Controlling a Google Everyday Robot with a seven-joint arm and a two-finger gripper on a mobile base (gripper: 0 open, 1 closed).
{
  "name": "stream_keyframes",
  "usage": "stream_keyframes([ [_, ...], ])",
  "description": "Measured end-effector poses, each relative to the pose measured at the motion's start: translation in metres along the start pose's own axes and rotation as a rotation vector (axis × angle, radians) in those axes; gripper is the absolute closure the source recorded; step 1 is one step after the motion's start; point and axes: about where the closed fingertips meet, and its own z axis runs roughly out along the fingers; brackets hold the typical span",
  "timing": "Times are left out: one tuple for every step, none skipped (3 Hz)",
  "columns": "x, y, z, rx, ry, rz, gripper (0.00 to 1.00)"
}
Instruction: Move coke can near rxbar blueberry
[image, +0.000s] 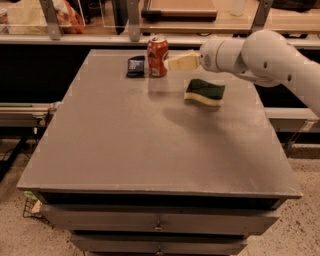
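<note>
The red-orange cylindrical coke can stands upright at the grey table's 12 o'clock edge, with the flat navy rxbar blueberry just beside it at 9 o'clock. The cream gripper sits at the can's 3 o'clock; I cannot tell whether it is open or closed. Any retreat should go straight toward 3 o'clock, so the can is not tipped. One can, one bar, one green-and-yellow sponge.

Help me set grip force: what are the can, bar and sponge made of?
Can: likely thin metal, glossy red, silvery top. Bar: probably plastic film, dark, faint sheen. Sponge: yellow foam under matte green scourer. Gripper hangs just right of the can.
</note>
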Motion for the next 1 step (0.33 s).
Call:
stream_keyframes([
  [0.0018,-0.0038,-0.0033,0.007,0.001,0.003,0.0],
])
